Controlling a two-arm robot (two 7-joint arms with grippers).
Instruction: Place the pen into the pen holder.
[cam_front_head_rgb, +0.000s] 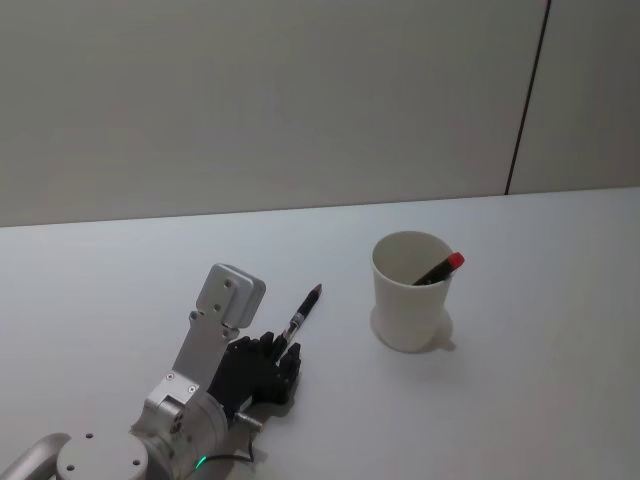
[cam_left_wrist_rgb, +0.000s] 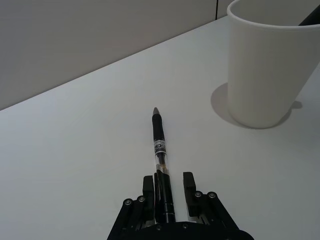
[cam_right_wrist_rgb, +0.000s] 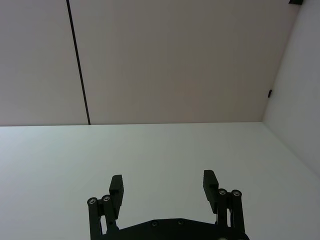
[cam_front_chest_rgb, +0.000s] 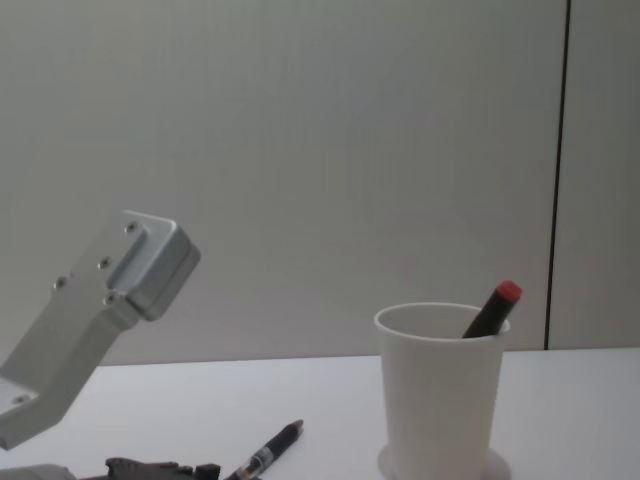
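A black pen (cam_left_wrist_rgb: 159, 145) with a clear barrel lies on the white table, its tip pointing away from my left gripper (cam_left_wrist_rgb: 168, 184). The gripper sits low over the pen's rear end and is open. Its fingers (cam_left_wrist_rgb: 188, 183) straddle the barrel closely, with a narrow gap showing on one side. The same pen (cam_front_head_rgb: 303, 313) and left gripper (cam_front_head_rgb: 282, 358) appear in the head view, left of the pen holder. That pen holder (cam_front_head_rgb: 410, 292) is a white paper cup standing upright, with a red-capped pen (cam_front_head_rgb: 440, 269) leaning inside it. My right gripper (cam_right_wrist_rgb: 163, 185) hangs open with nothing between its fingers.
The white table (cam_front_head_rgb: 120, 280) runs back to a plain wall with a dark vertical seam (cam_front_head_rgb: 526, 100). The pen holder (cam_left_wrist_rgb: 267, 65) stands ahead and to the right of the held-over pen, about a pen's length away.
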